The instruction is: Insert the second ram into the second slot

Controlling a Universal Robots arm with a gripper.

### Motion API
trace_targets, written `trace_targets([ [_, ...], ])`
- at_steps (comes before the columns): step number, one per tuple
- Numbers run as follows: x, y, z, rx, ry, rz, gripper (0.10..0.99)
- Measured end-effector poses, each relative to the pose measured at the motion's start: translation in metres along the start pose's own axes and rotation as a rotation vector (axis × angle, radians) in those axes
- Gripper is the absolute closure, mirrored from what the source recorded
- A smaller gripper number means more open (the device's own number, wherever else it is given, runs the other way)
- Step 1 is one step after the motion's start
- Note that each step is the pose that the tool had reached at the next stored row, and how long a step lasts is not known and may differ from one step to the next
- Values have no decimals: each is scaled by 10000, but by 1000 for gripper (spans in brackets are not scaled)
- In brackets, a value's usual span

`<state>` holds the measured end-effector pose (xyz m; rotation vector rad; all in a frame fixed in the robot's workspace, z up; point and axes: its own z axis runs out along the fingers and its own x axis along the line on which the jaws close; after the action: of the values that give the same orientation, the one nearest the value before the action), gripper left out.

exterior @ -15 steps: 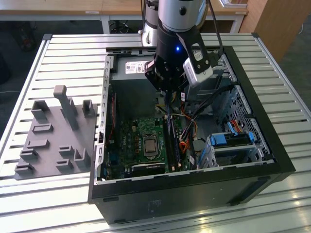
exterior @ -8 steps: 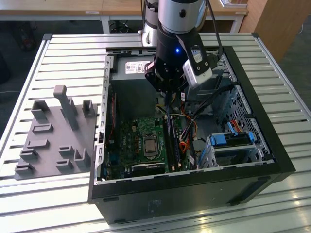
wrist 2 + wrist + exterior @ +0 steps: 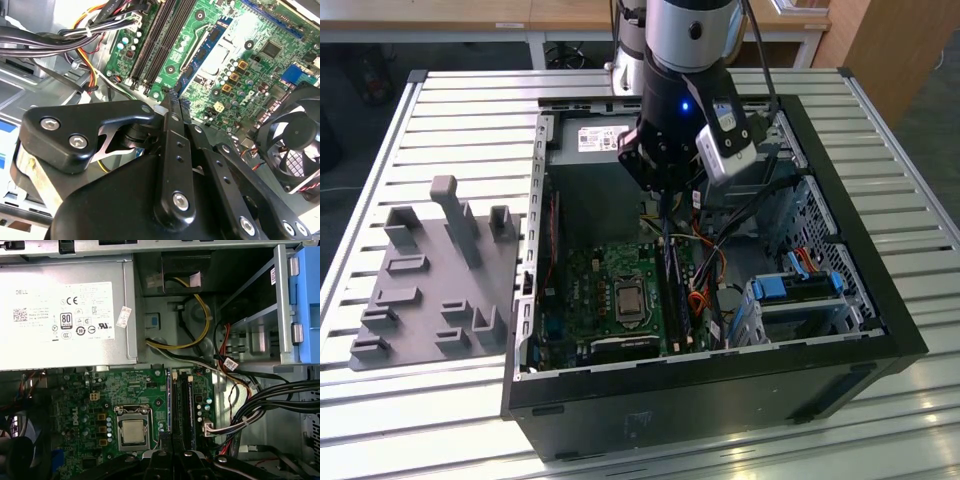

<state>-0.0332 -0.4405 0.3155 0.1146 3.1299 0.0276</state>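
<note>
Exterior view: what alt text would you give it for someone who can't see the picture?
A robot arm's black gripper hangs over the green motherboard inside an open black desktop computer case. The case lies on a slatted metal table, with a grey plastic fixture at the exterior view's left.

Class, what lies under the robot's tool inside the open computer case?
The green motherboard, with black memory slots beside the processor socket. The tool covers one end of the slots.

Exterior oblique overhead; both wrist views seemingly close above motherboard [image 3: 590, 290] [image 3: 250, 75] [image 3: 75, 390]
</note>
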Motion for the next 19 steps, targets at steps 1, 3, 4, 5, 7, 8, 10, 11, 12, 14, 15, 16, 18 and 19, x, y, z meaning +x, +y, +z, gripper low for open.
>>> trace_targets([
  [1,0,-2,2,-1,0,0,965],
  [3,0,-4,5,0,0,0,965],
  [4,0,-5,6,0,0,0,965],
  [5,0,-5,8,0,0,0,965],
  [7,0,-5,11,0,0,0,965],
  [8,0,-5,14,-1,-1,0,965],
  [10,-1,-5,17,11,-1,0,965],
  [11,-1,-5,20,14,-1,-1,965],
  [12,-1,-6,23,14,-1,-1,965],
  [14,0,-6,29,14,-2,0,965],
  [15,0,-6,32,15,-1,0,965],
  [16,0,-6,34,16,-1,0,965],
  [18,0,-6,46,13,-2,0,965],
  [19,0,-6,52,14,-1,0,965],
])
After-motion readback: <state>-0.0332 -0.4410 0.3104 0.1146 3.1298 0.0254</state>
